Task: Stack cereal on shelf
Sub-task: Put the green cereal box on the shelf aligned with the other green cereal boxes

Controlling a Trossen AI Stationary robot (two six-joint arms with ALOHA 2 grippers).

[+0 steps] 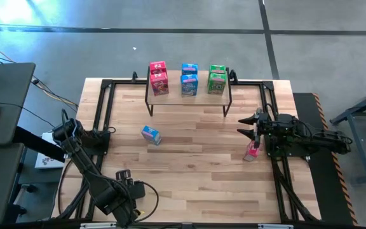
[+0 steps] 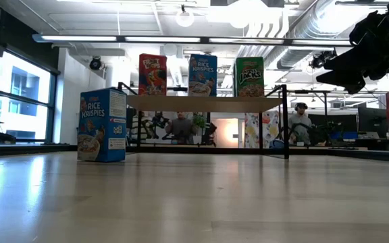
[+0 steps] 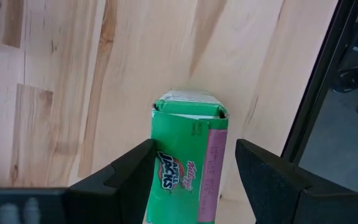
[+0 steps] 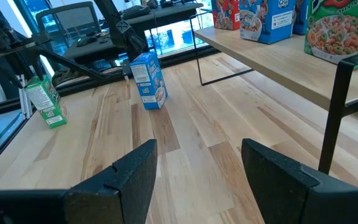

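Cereal: blue box (image 2: 102, 125) on your table reads "Rice Krispies". Left gripper (image 3: 194, 171) straddles green "Apple Jacks" box (image 3: 188, 158), contact unclear; right gripper (image 4: 197, 163) wide, empty.

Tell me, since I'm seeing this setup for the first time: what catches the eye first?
The shelf at the table's far edge, with red, blue and green cereal boxes lined up on it. A lone blue box stands mid-table. The left gripper straddles a green box at the near left corner.
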